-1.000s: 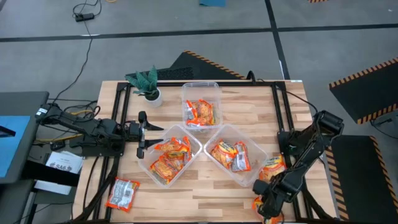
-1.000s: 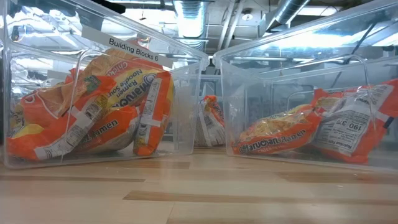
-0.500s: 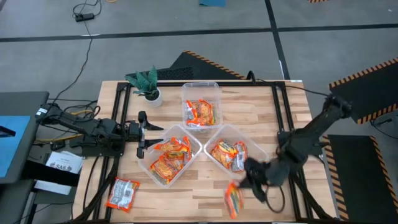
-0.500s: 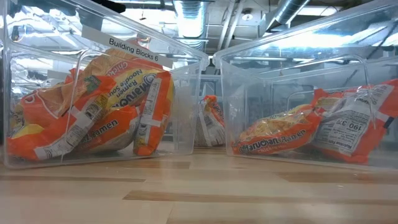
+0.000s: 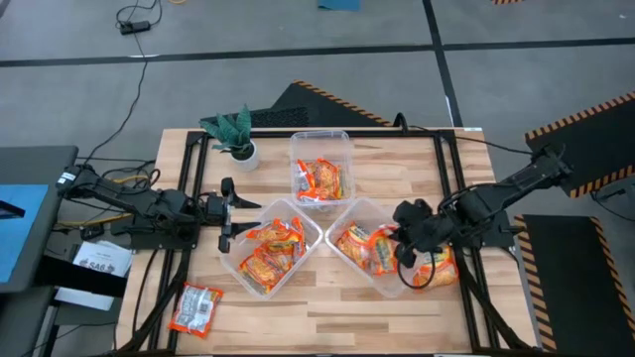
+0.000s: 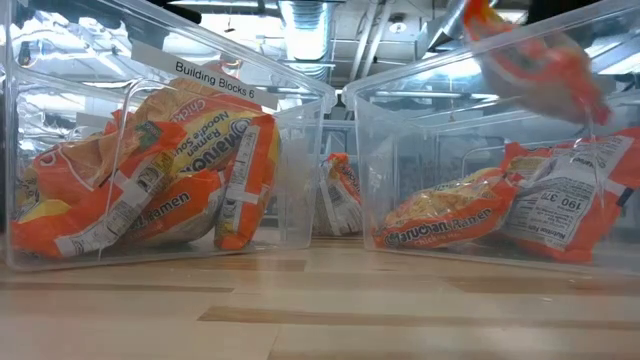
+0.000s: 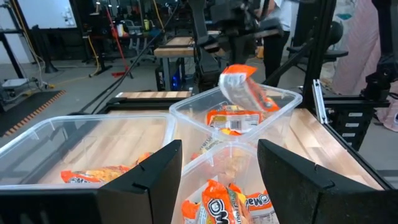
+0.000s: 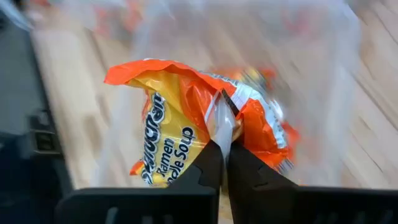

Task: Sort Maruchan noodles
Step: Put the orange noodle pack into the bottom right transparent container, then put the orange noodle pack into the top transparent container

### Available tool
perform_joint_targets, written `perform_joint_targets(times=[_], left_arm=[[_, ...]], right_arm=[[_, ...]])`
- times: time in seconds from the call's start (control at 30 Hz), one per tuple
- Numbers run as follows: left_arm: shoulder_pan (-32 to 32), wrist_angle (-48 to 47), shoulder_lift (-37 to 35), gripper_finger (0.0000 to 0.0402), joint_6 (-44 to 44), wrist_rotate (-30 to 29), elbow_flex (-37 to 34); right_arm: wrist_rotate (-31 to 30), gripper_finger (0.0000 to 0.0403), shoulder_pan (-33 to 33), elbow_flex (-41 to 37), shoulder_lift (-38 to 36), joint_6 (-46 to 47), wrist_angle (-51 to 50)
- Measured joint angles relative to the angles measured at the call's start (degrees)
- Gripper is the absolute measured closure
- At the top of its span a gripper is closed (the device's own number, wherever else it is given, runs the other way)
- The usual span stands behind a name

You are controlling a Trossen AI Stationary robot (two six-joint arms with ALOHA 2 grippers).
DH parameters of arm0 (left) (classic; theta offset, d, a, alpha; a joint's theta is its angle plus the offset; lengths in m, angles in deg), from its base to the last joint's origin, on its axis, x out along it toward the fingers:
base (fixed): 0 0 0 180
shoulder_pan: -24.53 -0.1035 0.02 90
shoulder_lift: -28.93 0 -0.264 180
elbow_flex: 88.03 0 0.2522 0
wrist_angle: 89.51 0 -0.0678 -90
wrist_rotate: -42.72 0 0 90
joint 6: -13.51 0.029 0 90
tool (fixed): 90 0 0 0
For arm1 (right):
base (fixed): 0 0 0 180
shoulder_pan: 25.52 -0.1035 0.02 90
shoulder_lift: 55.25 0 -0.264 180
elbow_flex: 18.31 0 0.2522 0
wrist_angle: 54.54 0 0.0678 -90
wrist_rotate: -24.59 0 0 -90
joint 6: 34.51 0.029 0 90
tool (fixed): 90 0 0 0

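Note:
My right gripper [image 5: 398, 245] is shut on an orange Maruchan packet [image 8: 186, 124], held in the air over the right clear tub [image 5: 349, 216]; the low view shows the packet [image 6: 530, 60] above that tub's rim, and it also shows in the left wrist view [image 7: 244, 90]. Each of the three tubs holds packets, lying on the tub floors. One loose packet [image 5: 438, 268] lies flat on the table right of that tub, another [image 5: 194, 307] near the near-left corner. My left gripper [image 5: 231, 213] waits open, left of the left tub [image 5: 230, 266]. My right gripper pinches the packet between its two fingers [image 8: 211, 165] at a crimped edge seam [image 8: 222, 115]. The packet is lifted clear of the table and hangs over the right tub, its orange and yellow printed face crumpled and bulging beside the fingers.
A small green potted plant [image 5: 234, 132] stands at the table's far left. The third tub [image 5: 298, 144] sits at the far middle. Bare wood lies along the near edge [image 5: 327, 317]. Black frame rails [image 5: 448, 169] run along the table's left and right sides.
My right gripper lifted a packet from the near right corner, swung it left along the near edge, then carried it up and toward the far side to above the right tub. The packet is now clear of the table.

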Motion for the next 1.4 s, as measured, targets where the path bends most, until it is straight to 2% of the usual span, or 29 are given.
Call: perform_joint_targets(times=[0.17,0.37,0.5,0.7,0.87,0.97,1.07,1.2,1.4], left_arm=[[0.00,0.07,0.00,0.0203,-0.02,0.00,0.00],[0.00,0.09,0.00,0.0203,-0.02,-0.02,0.00],[0.00,0.09,0.00,0.0203,-0.02,-0.02,0.00],[0.02,0.09,0.00,0.0203,-0.01,-0.02,0.00],[0.00,0.00,0.00,0.0203,-0.02,-0.02,0.00],[0.00,-0.03,0.00,0.0203,-0.02,-0.02,0.00],[0.00,-0.13,0.00,0.0203,-0.06,-0.02,0.00],[0.01,-0.22,0.02,0.0203,-0.40,-0.02,0.00],[0.01,-0.20,0.02,0.0203,-0.42,-0.02,0.00]], right_arm=[[0.78,0.0339,0.16,0.00,0.02,5.56,-6.63],[2.31,0.0308,0.15,0.00,0.00,4.85,-0.10],[8.48,0.0286,0.18,0.20,0.02,4.94,1.40],[19.46,0.0271,-0.88,3.73,0.02,13.25,-4.18],[19.94,0.0273,-8.29,7.14,0.00,20.31,-4.16],[17.25,0.0275,-14.42,7.30,0.05,26.01,-5.35],[13.37,0.0276,-20.90,7.30,1.47,33.33,-10.60],[12.64,0.0276,-27.92,7.30,5.20,42.05,-20.59],[12.64,0.0276,-32.64,7.26,13.16,49.37,-32.37]])
